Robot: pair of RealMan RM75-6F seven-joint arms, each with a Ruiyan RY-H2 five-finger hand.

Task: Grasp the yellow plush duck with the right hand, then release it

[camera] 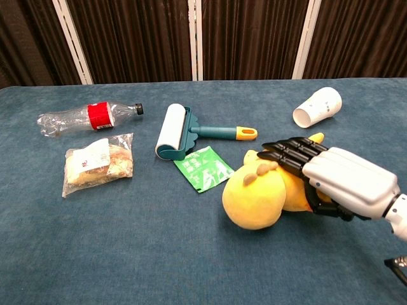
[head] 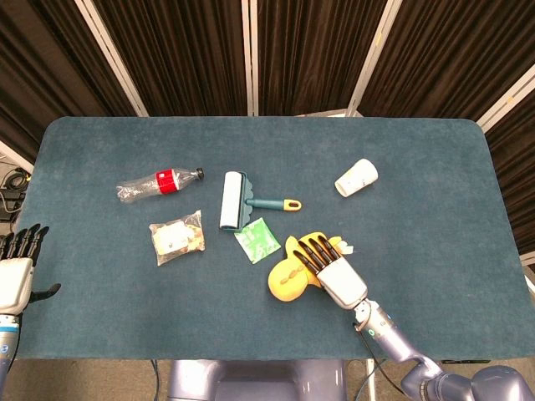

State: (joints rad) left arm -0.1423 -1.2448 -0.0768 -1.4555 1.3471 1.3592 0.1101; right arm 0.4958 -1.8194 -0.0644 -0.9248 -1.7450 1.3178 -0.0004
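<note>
One hand is doing the work: the right hand [camera: 331, 175] is lying over the yellow plush duck [camera: 257, 194], fingers [camera: 289, 152] stretched flat across its back, prob. lining up a grasp. Whether it's actually gripping yet, can't tell. Duck is lying near-right on the table [head: 100, 317], just beside the green packet [camera: 203, 168]. Left hand [head: 18, 263] is idling w/ nothing in it at the near-left edge.

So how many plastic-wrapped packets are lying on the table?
2: a clear snack bag below the bottle, and a green sachet between the lint roller and the duck.
</note>
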